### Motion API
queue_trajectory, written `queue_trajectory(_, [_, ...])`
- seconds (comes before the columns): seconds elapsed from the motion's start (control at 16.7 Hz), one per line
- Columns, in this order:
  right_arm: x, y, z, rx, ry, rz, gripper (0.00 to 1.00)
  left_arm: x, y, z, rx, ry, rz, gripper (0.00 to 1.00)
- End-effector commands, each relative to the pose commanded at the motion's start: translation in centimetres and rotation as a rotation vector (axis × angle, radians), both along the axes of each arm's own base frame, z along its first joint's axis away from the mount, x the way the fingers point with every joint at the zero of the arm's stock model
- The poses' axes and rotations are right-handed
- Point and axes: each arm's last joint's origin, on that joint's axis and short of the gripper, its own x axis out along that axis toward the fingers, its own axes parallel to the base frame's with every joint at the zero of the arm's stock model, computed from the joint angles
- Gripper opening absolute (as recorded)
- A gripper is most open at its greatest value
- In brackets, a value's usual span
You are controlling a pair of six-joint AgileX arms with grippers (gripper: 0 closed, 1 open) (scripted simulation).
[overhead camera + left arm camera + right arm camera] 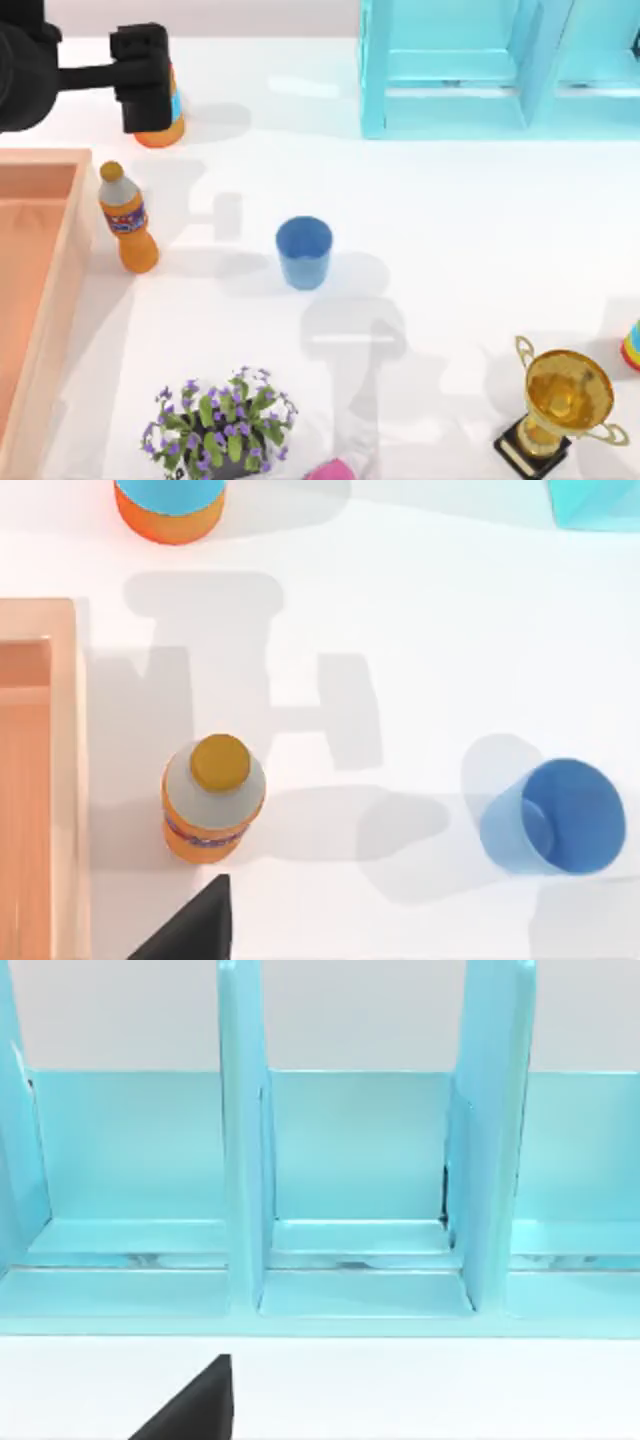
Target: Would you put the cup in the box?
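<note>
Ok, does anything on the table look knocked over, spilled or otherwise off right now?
Nothing stands out. The blue cup stands upright and apart from the orange bottle, which is upright beside the wooden box. The trophy and flower pot stand upright too.

Bright, even light on a white table (450, 230), with soft grey shadows.

From above, the blue cup (304, 252) throws a faint shadow to its right, as does the orange bottle (127, 217), while the gold trophy's falls to its left. A blocky arm shadow lies between bottle and cup, and another sits nearer, below the cup. A pale glare streak marks the far tabletop beside the turquoise shelf (450, 70). Edges look slightly soft throughout. The left wrist view shows the same blocky shadow.
</note>
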Motion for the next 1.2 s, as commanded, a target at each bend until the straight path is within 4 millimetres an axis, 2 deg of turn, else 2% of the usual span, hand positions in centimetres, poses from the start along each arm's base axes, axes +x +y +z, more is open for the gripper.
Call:
queue_trajectory(0.12, [0.0,0.0,0.0,0.000,0.000,0.000,1.00,3.5,-3.0,0.3,0.016,0.134,-0.011,1.00])
queue_trajectory(0.24, [0.0,0.0,0.0,0.000,0.000,0.000,1.00,6.7,-6.3,-0.3,0.042,0.260,-0.014,1.00])
queue_trajectory(0.42, [0.0,0.0,0.0,0.000,0.000,0.000,1.00,10.3,-11.2,-2.6,0.095,0.425,-0.008,1.00])
queue_trajectory(0.54, [0.0,0.0,0.0,0.000,0.000,0.000,1.00,11.9,-14.1,-4.8,0.136,0.516,0.002,1.00])
queue_trajectory(0.72, [0.0,0.0,0.0,0.000,0.000,0.000,1.00,13.0,-17.5,-8.0,0.193,0.618,0.019,1.00])
queue_trajectory(0.84, [0.0,0.0,0.0,0.000,0.000,0.000,1.00,13.3,-19.0,-9.6,0.222,0.662,0.029,1.00])
queue_trajectory(0.96, [0.0,0.0,0.0,0.000,0.000,0.000,1.00,13.4,-19.7,-10.5,0.238,0.683,0.035,1.00])
queue_trajectory(1.2, [0.0,0.0,0.0,0.000,0.000,0.000,1.00,13.4,-19.8,-10.7,0.240,0.687,0.036,1.00])
